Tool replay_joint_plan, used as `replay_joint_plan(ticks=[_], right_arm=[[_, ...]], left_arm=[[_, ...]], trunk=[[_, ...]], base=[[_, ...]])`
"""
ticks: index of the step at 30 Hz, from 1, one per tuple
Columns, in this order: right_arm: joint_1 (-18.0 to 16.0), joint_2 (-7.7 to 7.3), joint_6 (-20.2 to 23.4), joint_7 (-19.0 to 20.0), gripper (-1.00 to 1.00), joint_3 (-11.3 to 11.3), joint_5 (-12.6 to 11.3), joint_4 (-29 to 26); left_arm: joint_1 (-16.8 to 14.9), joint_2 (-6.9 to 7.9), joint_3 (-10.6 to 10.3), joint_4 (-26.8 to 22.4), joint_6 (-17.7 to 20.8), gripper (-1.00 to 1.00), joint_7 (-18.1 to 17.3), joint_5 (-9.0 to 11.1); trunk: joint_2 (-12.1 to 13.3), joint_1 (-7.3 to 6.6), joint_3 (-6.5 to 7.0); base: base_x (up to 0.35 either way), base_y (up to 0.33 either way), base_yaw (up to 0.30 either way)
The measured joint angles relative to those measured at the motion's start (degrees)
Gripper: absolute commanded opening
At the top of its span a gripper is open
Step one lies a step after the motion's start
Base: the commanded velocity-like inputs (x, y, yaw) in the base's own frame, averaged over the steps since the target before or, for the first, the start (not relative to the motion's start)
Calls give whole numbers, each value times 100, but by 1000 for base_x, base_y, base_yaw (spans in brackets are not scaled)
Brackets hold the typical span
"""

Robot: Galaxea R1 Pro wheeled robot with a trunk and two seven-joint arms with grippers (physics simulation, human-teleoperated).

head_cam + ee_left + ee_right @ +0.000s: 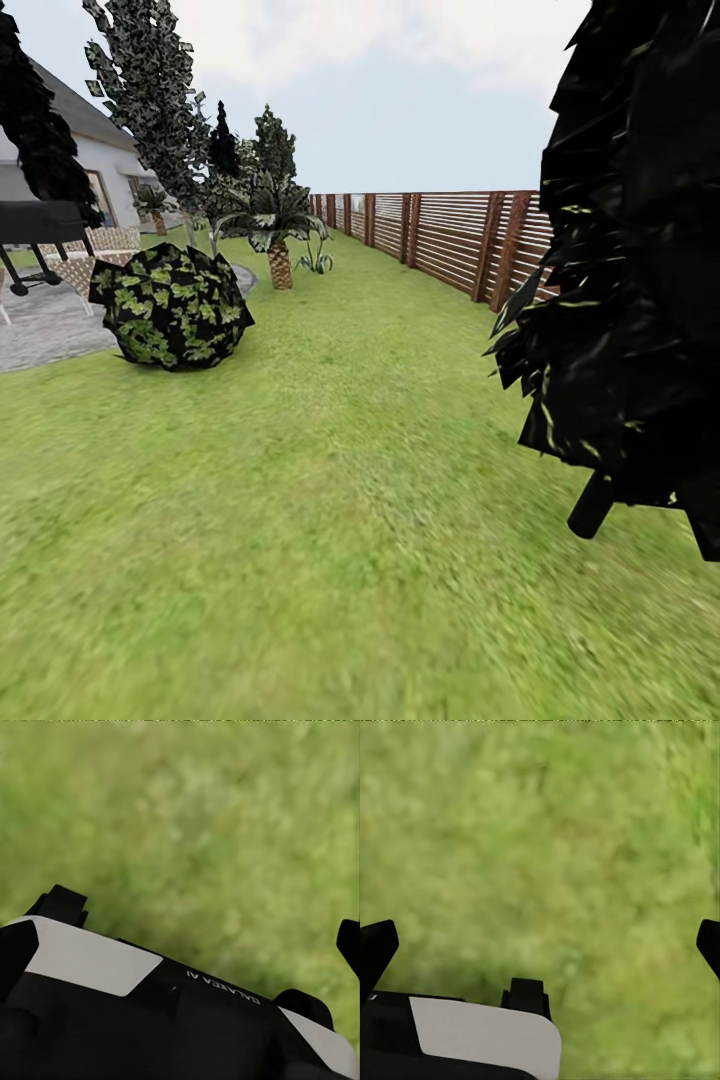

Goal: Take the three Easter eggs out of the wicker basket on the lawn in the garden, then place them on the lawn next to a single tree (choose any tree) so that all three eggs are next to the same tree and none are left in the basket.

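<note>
The Easter eggs and the wicker basket are out of view. The lawn (pixel 330 520) stretches ahead through the garden, short and blurry green. A tall tree (pixel 150 100) with dark, pale-spotted leaves rises at the far left near the house. My left gripper (pixel 182 949) hangs open over bare grass, its black fingertips (pixel 16 952) wide apart with nothing between them. Likewise my right gripper (pixel 542 949) is open above the grass and holds nothing.
A black thin-trunked tree (pixel 630 250) stands close on the right. A round bush (pixel 172 305) sits left of centre beside a grey paved patch (pixel 45 330) with chairs. A small palm (pixel 275 225) grows farther back. A brown slatted fence (pixel 450 240) runs along the right.
</note>
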Motion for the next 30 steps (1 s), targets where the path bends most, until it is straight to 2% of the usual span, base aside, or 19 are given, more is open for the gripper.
replay_joint_plan(ticks=[8, 23, 30], right_arm=[[0, 0, 0, 0, 100, 0, 9, 0], [2, 18, 24, -8, 100, 4, 1, 14], [7, 16, 16, -26, 100, 0, 256, 17]], left_arm=[[0, 48, 0, 0, 9, 100, -5, 1], [0, 53, 0, 0, 9, 100, -5, 0], [0, 53, 0, 0, 9, 100, -5, 0]], trunk=[[0, -2, 0], [0, -2, 0], [0, -2, 0]], base=[[291, 0, 0], [317, 0, 0], [318, 0, 0]])
